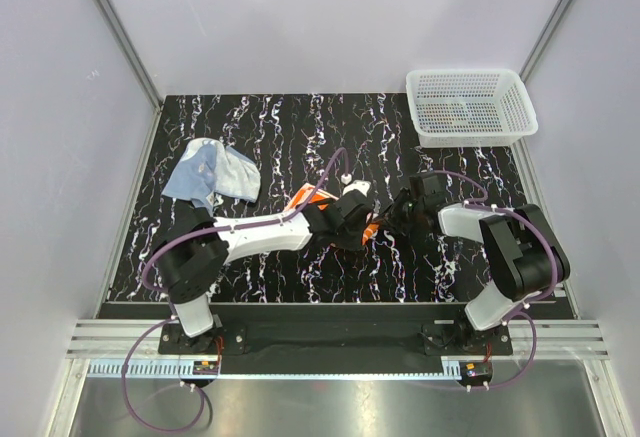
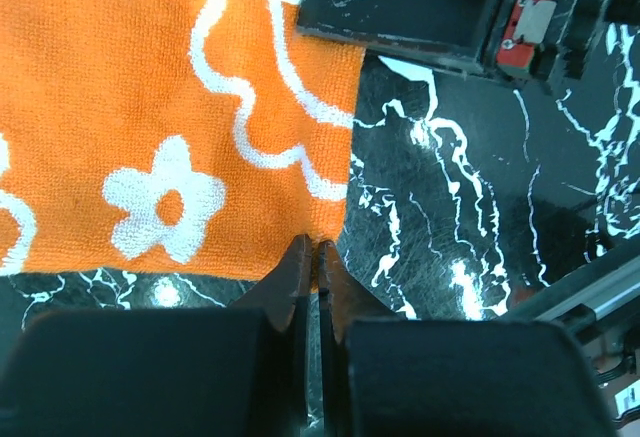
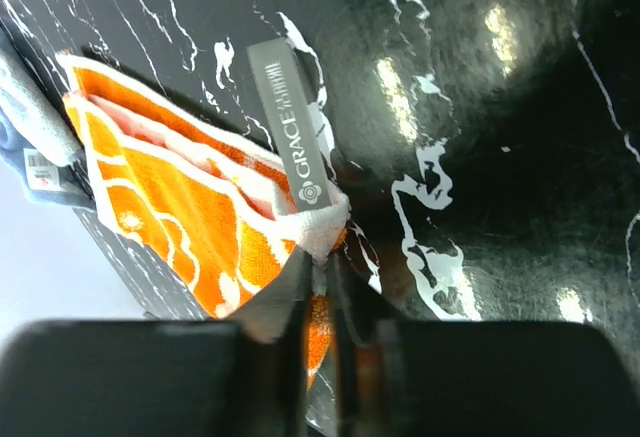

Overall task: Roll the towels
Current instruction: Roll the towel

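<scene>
An orange towel (image 1: 312,200) with white flowers lies mid-table, mostly hidden under both arms in the top view. My left gripper (image 2: 316,249) is shut on the towel's near corner (image 2: 200,147). My right gripper (image 3: 318,275) is shut on another corner of the orange towel (image 3: 190,207), beside its grey "GRACE" label (image 3: 292,127), with the edge lifted and folded. A blue and white towel (image 1: 212,172) lies crumpled at the left of the table, away from both grippers.
A white plastic basket (image 1: 470,105) stands at the back right corner. The black marbled table (image 1: 300,127) has grey walls on both sides. The right arm's body (image 2: 470,7) shows close beyond the towel in the left wrist view.
</scene>
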Controlling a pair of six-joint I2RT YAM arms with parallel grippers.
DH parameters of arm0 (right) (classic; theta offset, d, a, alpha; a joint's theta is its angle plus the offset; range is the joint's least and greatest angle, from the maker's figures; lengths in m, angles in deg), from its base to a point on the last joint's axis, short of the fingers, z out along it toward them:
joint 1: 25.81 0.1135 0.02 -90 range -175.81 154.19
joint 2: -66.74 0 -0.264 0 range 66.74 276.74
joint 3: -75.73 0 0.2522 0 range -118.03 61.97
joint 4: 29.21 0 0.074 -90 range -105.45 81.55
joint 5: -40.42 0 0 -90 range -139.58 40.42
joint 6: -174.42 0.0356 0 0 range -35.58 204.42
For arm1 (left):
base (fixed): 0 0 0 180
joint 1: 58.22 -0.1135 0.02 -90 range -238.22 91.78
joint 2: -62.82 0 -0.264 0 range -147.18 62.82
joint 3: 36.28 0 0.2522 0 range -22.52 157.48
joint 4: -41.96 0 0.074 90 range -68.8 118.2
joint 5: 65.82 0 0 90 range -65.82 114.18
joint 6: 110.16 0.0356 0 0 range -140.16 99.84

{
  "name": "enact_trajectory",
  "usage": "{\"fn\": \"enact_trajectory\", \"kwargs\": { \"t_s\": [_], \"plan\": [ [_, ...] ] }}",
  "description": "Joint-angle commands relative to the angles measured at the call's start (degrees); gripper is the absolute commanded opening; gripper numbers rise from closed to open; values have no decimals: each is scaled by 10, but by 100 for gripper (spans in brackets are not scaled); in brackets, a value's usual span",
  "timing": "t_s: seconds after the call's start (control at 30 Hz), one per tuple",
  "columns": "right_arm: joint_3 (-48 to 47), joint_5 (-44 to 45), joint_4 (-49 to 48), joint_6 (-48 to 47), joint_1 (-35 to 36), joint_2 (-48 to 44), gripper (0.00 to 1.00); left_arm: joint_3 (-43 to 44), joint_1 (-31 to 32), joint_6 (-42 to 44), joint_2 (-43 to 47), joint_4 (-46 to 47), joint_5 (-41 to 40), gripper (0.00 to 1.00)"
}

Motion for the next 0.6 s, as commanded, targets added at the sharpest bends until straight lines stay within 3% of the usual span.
{"fn": "enact_trajectory", "kwargs": {
  "t_s": [0.0,0.07,0.13,0.17,0.2,0.27,0.3,0.33,0.43,0.57],
  "plan": [
    [-27,17,-9,-17,5,0,9,-15,-3,-14,36,38,20,0],
    [-32,21,3,-24,5,-2,1,-20,-3,-18,39,42,21,0],
    [-39,23,11,-32,5,-6,3,-25,-4,-20,40,46,26,0],
    [-42,26,26,-36,4,-8,8,-27,-4,-23,41,49,28,0],
    [-46,30,33,-40,5,-14,25,-29,-4,-26,42,51,35,0],
    [-60,46,84,-60,4,-23,42,-39,-5,-36,44,66,44,0],
    [-66,54,100,-67,4,-36,60,-42,-6,-40,44,71,53,0],
    [-79,70,117,-84,4,-43,66,-49,-6,-44,45,76,57,0],
    [-107,114,188,-115,4,-72,76,-60,-13,-63,50,100,81,0],
    [-132,157,260,-138,4,-122,79,-107,-32,-115,65,171,122,0]
  ]
}}
